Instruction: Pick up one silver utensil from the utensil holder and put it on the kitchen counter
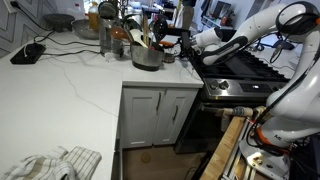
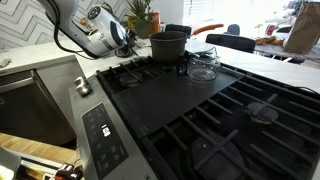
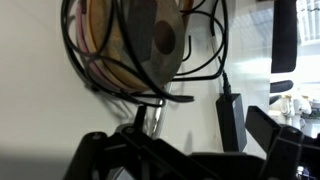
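The utensil holder (image 1: 146, 57) is a squat silver-grey pot near the corner of the white kitchen counter (image 1: 70, 95), beside the stove. Several utensils (image 1: 146, 36) stick up out of it. A separate dark round pot also shows in an exterior view (image 2: 168, 46). My gripper (image 1: 186, 42) hangs close beside the holder, at about rim height, and is also in an exterior view (image 2: 126, 38). In the wrist view its dark fingers (image 3: 185, 150) stand wide apart with nothing between them. Wire loops and wooden pieces (image 3: 135, 45) fill the upper left of that view.
The black gas stove (image 1: 245, 70) lies under my arm. A glass jar (image 2: 203, 66) stands by the pot. Jars and bottles (image 1: 105, 30) crowd the back of the counter. A black adaptor (image 3: 230, 110) with its cable lies on the counter. A cloth (image 1: 55, 163) lies at the front.
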Available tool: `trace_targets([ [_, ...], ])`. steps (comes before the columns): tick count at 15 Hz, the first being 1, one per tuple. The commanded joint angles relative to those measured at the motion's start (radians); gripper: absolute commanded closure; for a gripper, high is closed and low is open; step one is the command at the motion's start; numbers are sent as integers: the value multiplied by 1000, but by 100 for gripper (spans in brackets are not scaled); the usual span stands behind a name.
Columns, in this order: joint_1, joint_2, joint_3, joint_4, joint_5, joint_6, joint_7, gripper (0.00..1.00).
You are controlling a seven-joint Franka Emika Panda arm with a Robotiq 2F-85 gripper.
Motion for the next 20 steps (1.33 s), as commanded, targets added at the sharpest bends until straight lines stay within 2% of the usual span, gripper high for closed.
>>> trace_targets([
  [1,-227,12,266,-43,48,-200,-99,0],
  [4,-396,26,473,-13,209,-432,-273,0],
  [7,-525,24,626,43,362,-664,-430,0],
  [8,-535,-7,636,53,485,-703,-513,0],
  [9,-615,51,750,77,555,-774,-554,0],
  [10,-627,31,762,95,640,-782,-571,0],
  [13,-702,-40,845,129,883,-906,-578,0],
  [16,-774,-109,922,120,1114,-988,-558,0],
  [19,-880,-234,1018,78,1332,-1099,-649,0],
  [20,-926,-256,1064,77,1358,-1172,-685,0],
])
